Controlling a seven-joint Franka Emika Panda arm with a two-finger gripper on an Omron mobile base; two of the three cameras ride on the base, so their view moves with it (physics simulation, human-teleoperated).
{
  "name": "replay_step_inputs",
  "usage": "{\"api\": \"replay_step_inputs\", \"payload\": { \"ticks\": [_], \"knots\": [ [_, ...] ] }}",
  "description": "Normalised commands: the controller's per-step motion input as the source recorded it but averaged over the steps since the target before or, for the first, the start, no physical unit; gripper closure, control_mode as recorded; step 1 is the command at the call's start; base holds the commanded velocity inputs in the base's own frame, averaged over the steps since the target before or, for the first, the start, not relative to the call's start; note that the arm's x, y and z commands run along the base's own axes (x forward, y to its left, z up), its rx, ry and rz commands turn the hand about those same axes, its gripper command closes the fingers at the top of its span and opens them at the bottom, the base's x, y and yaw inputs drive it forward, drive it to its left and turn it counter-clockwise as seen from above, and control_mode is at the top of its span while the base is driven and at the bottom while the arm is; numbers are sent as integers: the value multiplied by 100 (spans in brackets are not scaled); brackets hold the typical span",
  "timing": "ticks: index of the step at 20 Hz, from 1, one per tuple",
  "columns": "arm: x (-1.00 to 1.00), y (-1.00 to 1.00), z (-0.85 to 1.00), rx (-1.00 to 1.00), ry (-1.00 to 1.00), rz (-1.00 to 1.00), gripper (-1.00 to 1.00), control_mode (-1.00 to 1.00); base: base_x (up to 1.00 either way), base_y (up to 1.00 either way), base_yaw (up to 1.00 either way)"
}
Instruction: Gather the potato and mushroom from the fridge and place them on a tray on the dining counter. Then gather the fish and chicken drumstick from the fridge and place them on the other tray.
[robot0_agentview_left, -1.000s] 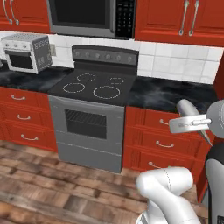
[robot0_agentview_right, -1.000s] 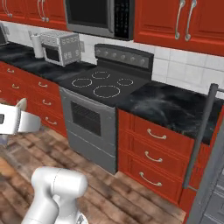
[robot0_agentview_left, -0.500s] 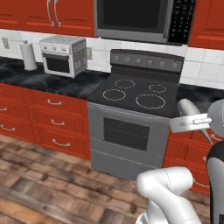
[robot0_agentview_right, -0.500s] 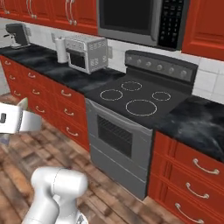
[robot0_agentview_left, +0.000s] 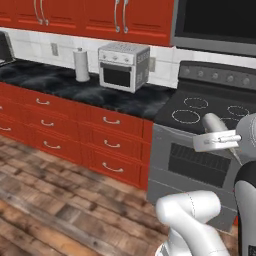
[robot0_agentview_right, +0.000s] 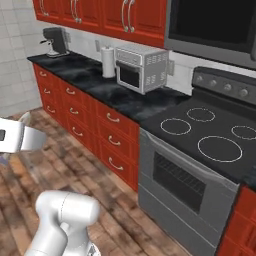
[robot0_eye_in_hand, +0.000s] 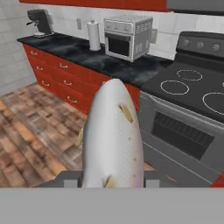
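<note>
A silvery grey fish (robot0_eye_in_hand: 113, 135) with yellowish fins stands lengthwise between my fingertips, and my gripper (robot0_eye_in_hand: 112, 178) is shut on its lower end. In the left base view the fish's rounded end (robot0_agentview_left: 212, 124) sticks up above the white hand at the right edge. In the right base view its tip (robot0_agentview_right: 24, 118) peeks over the hand at the far left. The hand hangs above the wooden floor in front of the red kitchen cabinets. The fridge, the trays, the dining counter and the other foods are out of view.
A grey stove (robot0_agentview_left: 200, 155) stands to the right, with a microwave above it. On the black counter (robot0_agentview_left: 55, 82) are a toaster oven (robot0_agentview_left: 123, 66), a paper towel roll (robot0_agentview_left: 81, 65) and a coffee machine (robot0_agentview_right: 55, 41). Wooden floor (robot0_agentview_left: 45, 200) stretches to the left.
The whole scene has slid to the right in both base views, so the base has turned to the left. The stove has gone from centre to right. The fish stays gripped.
</note>
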Motion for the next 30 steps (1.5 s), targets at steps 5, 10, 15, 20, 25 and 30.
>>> {"api": "replay_step_inputs", "payload": {
  "ticks": [5,10,15,20,25,30],
  "knots": [
    [0,0,0,0,0,0,100,100,62,57,28],
    [0,0,0,0,0,0,100,100,77,28,33],
    [0,0,0,0,0,0,100,100,94,0,41],
    [0,0,0,0,0,0,100,100,89,0,42],
    [0,0,0,0,0,0,100,100,81,0,43],
    [0,0,0,0,0,0,100,100,75,0,44]
  ]
}}
